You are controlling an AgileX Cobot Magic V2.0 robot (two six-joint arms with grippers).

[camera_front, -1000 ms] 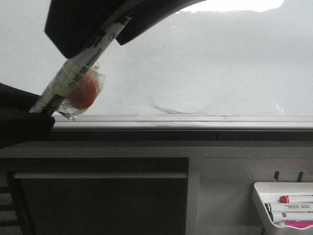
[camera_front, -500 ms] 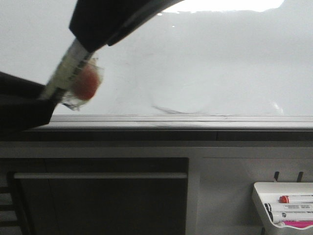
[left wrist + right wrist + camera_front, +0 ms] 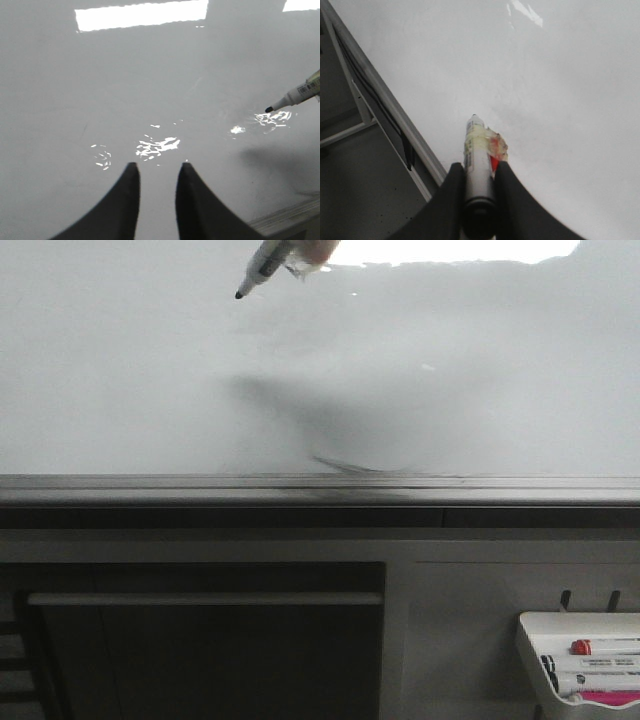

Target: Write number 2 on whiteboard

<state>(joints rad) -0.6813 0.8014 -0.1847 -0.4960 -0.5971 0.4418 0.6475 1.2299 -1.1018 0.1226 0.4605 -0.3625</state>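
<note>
The right claw (image 3: 479, 187) is clenched on a marker (image 3: 478, 160), uncapped, its dark tip (image 3: 240, 294) showing at about eleven o'clock in the front view, near the top of the whiteboard (image 3: 120, 390). I can't tell whether the tip touches the surface. No number 2 is on the board; only a faint grey smudged arc (image 3: 355, 465) sits low near the grey rim (image 3: 300, 483). So I'd judge the writing has not begun: the next move calls for pressing the tip to the surface and drawing the hooked top first. The left claw (image 3: 155, 187) hangs released and empty before the board, the marker tip off at its two o'clock. A tray of spare markers (image 3: 580, 665) sits at five o'clock, well clear. Nothing looks to block the stroke.
</note>
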